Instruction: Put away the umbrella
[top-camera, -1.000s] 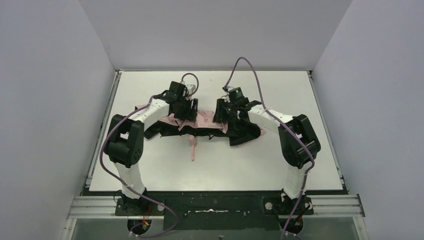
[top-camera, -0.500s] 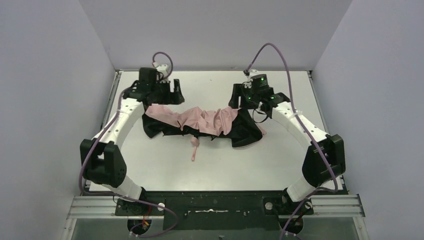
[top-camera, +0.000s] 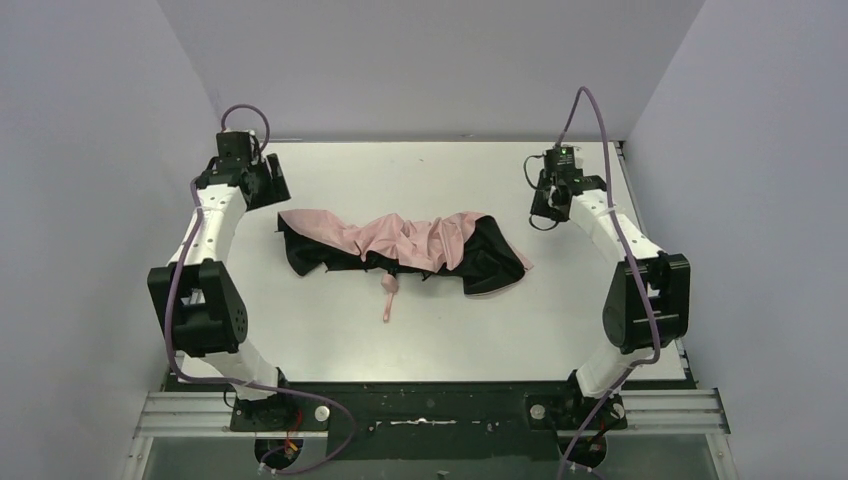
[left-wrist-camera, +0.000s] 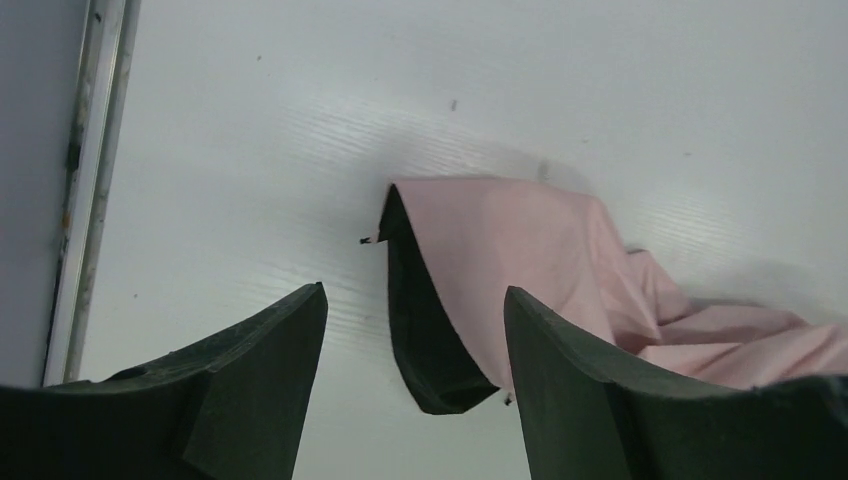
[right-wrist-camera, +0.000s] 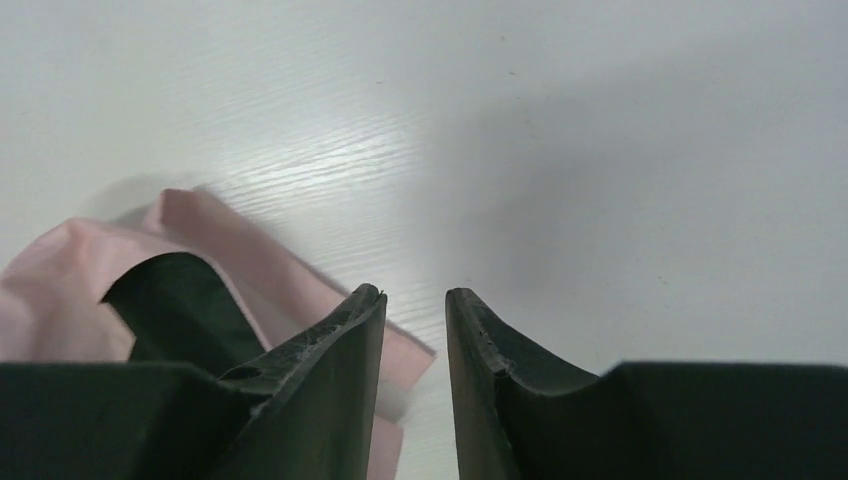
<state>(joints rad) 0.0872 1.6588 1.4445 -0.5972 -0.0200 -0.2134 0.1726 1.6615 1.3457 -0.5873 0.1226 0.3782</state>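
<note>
The umbrella (top-camera: 400, 238) lies crumpled across the middle of the table, pale pink fabric on top with black underside showing at both ends. Its pink handle and strap (top-camera: 387, 297) stick out toward the near side. My left gripper (top-camera: 268, 188) hovers at the far left, apart from the fabric's left end, jaws open and empty. In the left wrist view a folded pink and black corner of the umbrella (left-wrist-camera: 530, 240) lies beyond the left gripper (left-wrist-camera: 415, 292). My right gripper (top-camera: 543, 208) is off the umbrella's right end. The right gripper (right-wrist-camera: 415, 292) shows a narrow empty gap, with fabric (right-wrist-camera: 60, 270) to its left.
The white table (top-camera: 420, 340) has a metal rail along its left edge (left-wrist-camera: 85, 180). Grey walls enclose the left, back and right sides. Both arm bases sit on the black strip at the near edge (top-camera: 430, 405).
Both grippers have let go of the fabric and drawn outward and back, the left toward the far left corner, the right toward the far right. The umbrella now lies uncovered and flatter.
</note>
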